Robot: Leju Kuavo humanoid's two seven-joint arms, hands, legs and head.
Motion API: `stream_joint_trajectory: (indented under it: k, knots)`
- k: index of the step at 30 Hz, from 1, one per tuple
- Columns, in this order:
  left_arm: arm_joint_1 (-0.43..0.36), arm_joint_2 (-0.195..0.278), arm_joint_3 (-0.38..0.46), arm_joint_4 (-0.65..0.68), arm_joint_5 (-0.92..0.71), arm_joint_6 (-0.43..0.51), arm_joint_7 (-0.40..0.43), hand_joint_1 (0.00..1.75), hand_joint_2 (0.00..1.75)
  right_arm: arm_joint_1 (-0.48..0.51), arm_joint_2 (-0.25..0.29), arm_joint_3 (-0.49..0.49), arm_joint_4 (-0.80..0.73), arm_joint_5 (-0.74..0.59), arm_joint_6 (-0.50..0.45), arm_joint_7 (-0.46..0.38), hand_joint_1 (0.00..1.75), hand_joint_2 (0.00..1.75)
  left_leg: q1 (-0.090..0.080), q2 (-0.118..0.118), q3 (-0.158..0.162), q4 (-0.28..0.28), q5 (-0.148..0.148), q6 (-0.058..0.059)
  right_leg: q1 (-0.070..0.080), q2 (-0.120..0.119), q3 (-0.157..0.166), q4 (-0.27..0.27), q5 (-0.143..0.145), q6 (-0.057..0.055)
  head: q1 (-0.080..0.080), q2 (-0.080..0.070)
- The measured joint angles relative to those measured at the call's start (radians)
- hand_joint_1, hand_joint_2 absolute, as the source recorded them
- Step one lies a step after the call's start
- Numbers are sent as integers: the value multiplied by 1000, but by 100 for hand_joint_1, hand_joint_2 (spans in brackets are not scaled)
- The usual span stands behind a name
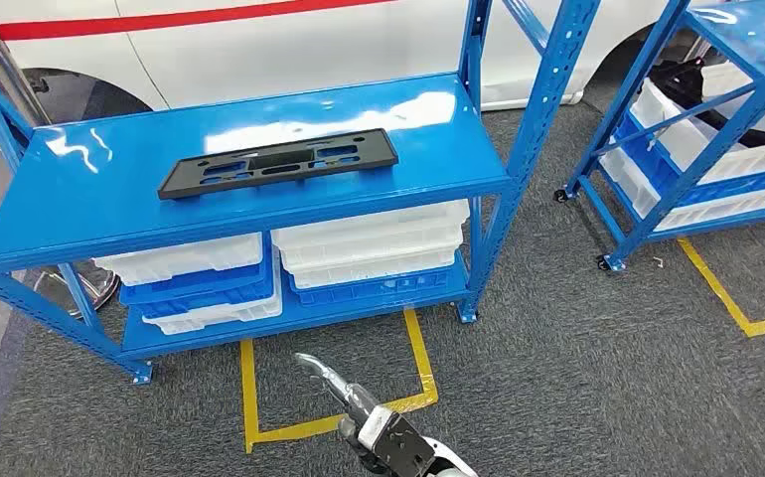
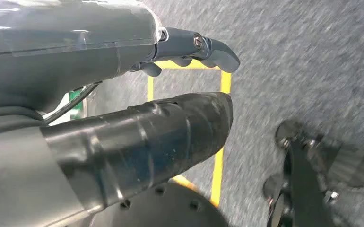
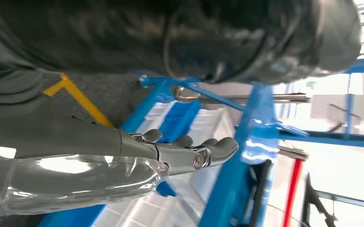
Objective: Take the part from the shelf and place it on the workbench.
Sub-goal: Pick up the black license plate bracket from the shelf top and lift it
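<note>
The part (image 1: 277,162) is a long flat black plate with slots, lying on the top board of the blue shelf (image 1: 80,204) straight ahead. My right hand (image 1: 344,393) reaches up from the lower middle of the head view, well short of the shelf and higher than its top board. In the right wrist view the right hand (image 3: 189,151) has its fingers stretched out with nothing in them, pointing at the shelf's lower bins. My left hand (image 2: 189,47) hangs over the grey carpet, fingers apart and holding nothing.
White and blue bins (image 1: 374,248) are stacked on the lower shelf board. A second blue rack (image 1: 696,149) with bins stands to the right. Yellow tape (image 1: 249,397) marks the carpet in front. A white vehicle (image 1: 259,40) stands behind the shelf.
</note>
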Motion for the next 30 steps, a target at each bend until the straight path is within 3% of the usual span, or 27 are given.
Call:
stream_joint_trajectory:
  k: [2, 4, 6, 7, 9, 11, 14, 16, 17, 19, 21, 22, 23, 24, 26, 30]
  knots:
    - [0, 0, 0, 0, 0, 1, 2, 0, 0, -1, 0, 3, -7, -2, -8, -9, 0, 0, 0, -2, -35, 70, -32, -2, 2, 0, 0, 0, -1, -3, 0, 0]
    - [-1, -1, 0, 0, 1, 2, 5, 0, 0, -4, -1, 9, -20, -4, -19, -22, 0, 0, 0, -4, -97, 187, -78, -5, 5, 0, 1, 1, -3, -8, -1, 0]
    - [0, -1, 0, 0, 1, 2, 5, 0, 0, -7, -2, 14, -28, -4, -22, -27, 0, 0, 0, -4, -131, 236, -73, -5, 8, 3, 3, 1, -5, -11, -1, 0]
    - [0, -1, 0, 0, 1, 2, 5, 0, 0, -8, -3, 17, -31, -4, -23, -29, 0, 0, 0, -4, -128, 218, -46, -3, 9, 6, 6, 2, -6, -11, -1, 0]
    - [1, -1, 0, 0, 1, 2, 6, 0, 0, -10, -3, 20, -39, -1, -31, -32, 0, 0, 0, -6, -81, 94, 37, 3, 10, 11, 14, 2, -11, -10, -1, 0]
    - [0, 0, 0, 0, 0, 2, 6, 0, 0, -18, -5, 29, -49, 9, -44, -32, 0, 0, -4, -8, -37, -14, 79, 11, 14, 14, 13, 6, -14, -3, -1, 0]
    - [-3, 0, -3, 1, -5, -4, 6, 0, 0, -38, -16, 64, -66, 21, -54, -31, 0, 0, -7, -10, -29, -40, 79, 23, 16, 16, 8, 8, -14, 12, -1, 0]
    - [-4, 0, -6, 1, -7, -10, 6, 0, 0, -49, -24, 87, -79, 10, -50, -34, 0, 0, -4, -8, -26, -48, 83, 34, 16, 12, -1, 30, -33, 22, 0, 0]
    - [-4, 0, -6, 1, -8, -14, 6, 0, 0, -54, -28, 96, -87, 2, -47, -36, 0, 0, -1, -6, -24, -51, 85, 39, 15, 10, -17, 67, -56, 27, 0, 0]
    - [-4, 2, -7, 1, -9, -18, 6, 0, 0, -61, -34, 113, -101, -12, -39, -40, 0, 0, -1, -4, -25, -52, 85, 46, 11, 7, -76, 189, -117, 33, 0, 0]
    - [-4, 4, -9, 1, -9, -19, 6, 0, 0, -66, -41, 128, -118, -22, -33, -42, 0, 0, -2, -3, -25, -51, 84, 48, 7, 7, -122, 277, -138, 36, 0, 0]
    - [-4, 4, -9, 1, -9, -19, 6, 0, 0, -67, -43, 132, -127, -27, -32, -43, 0, 0, -2, -3, -25, -50, 83, 48, 6, 6, -121, 272, -122, 36, 0, 0]
    - [-5, 4, -10, 1, -8, -19, 6, 0, 0, -70, -44, 136, -137, -30, -32, -45, 0, 0, -2, -3, -23, -48, 82, 47, 5, 4, -100, 227, -90, 35, 0, 0]
    - [-5, 4, -12, 1, -8, -19, 6, 0, 0, -73, -45, 139, -147, -32, -32, -46, 0, 0, -2, -4, -23, -46, 81, 44, 5, 2, -68, 159, -55, 32, 0, 0]
    - [-5, 4, -15, 1, -7, -20, 6, 0, 0, -78, -44, 144, -167, -37, -33, -49, 0, 0, -5, -4, -23, -42, 77, 36, 9, -3, -16, 45, -15, 25, 0, 0]
    - [-5, 4, -19, 1, -6, -21, 6, 0, 0, -80, -44, 146, -196, -54, -37, -56, 0, 0, -6, -3, -23, -40, 72, 14, 12, -1, -3, 11, -10, 6, 0, 0]
